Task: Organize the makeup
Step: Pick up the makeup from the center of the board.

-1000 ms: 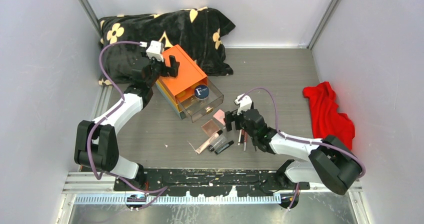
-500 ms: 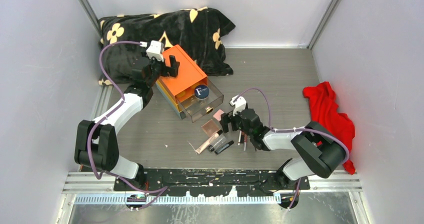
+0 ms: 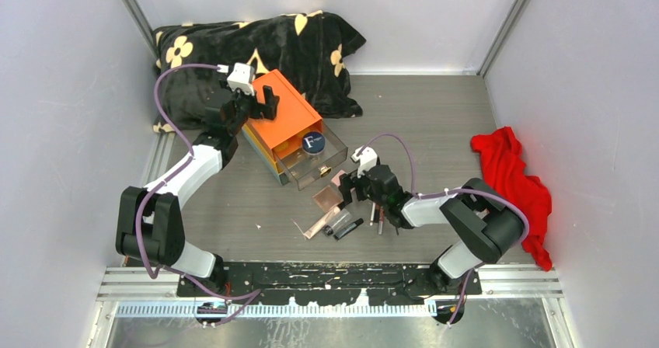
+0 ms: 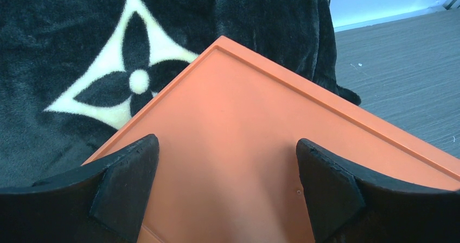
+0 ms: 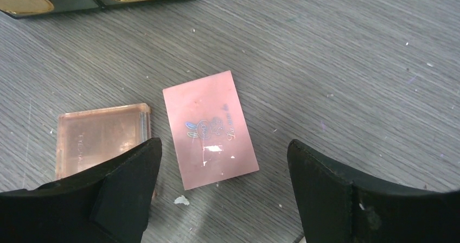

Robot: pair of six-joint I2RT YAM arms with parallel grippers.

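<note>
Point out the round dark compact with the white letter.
Top view, left of centre: the round dark compact lies in the clear drawer pulled out of the orange box.

Overhead camera looks down from behind the arms; wrist cameras look closely down on the orange plastic box (image 4: pixel 260 145) and pink flat compact (image 5: pixel 210 129), both visible overhead.

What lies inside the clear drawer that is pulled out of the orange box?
A round dark compact with a white letter lies in the clear drawer, close to the orange box. The drawer's part under the orange top is covered and cannot be seen.
</note>
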